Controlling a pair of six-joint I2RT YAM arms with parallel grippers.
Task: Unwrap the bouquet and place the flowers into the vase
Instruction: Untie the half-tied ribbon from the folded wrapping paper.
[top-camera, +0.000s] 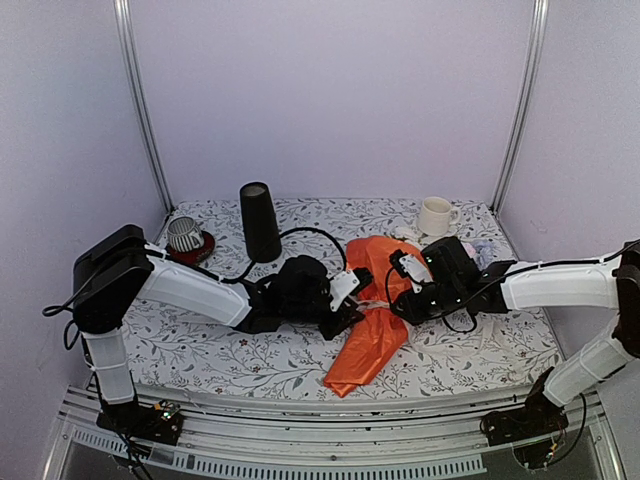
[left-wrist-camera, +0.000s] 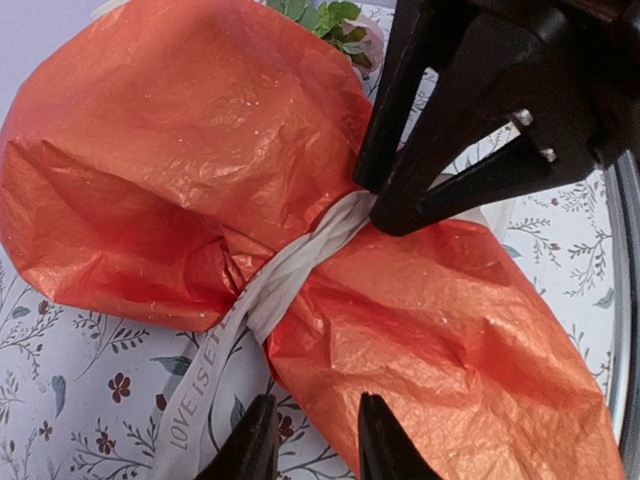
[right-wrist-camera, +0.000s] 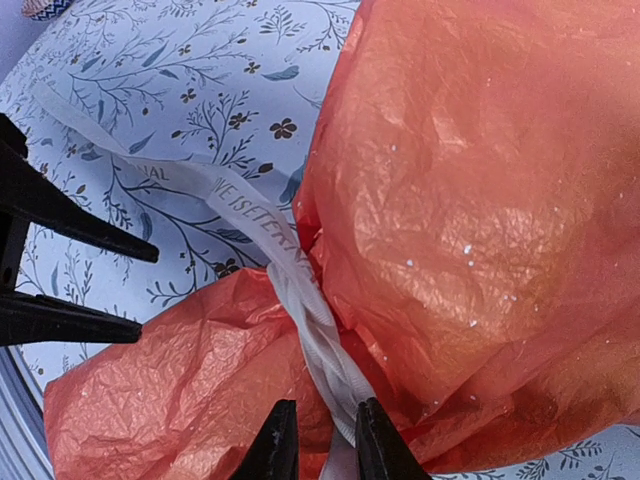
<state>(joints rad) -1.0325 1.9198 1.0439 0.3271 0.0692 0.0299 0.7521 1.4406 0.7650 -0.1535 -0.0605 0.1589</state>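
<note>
ribbon (right-wrist-camera: 300, 300) of bouquet (right-wrist-camera: 470, 200) within right hand (right-wrist-camera: 322, 450), grip unclear; left hand (left-wrist-camera: 315, 450) released, just beside

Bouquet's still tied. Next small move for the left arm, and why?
Probably nudge the left gripper sideways onto the loose end of the ribbon and close. The ribbon still cinches the bouquet, its loose end lies on the table just beside the open jaws, and the right gripper sits at the tie.

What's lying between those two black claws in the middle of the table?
The bouquet, at its tied waist, lies between the left gripper and the right gripper; the top view shows it.
</note>
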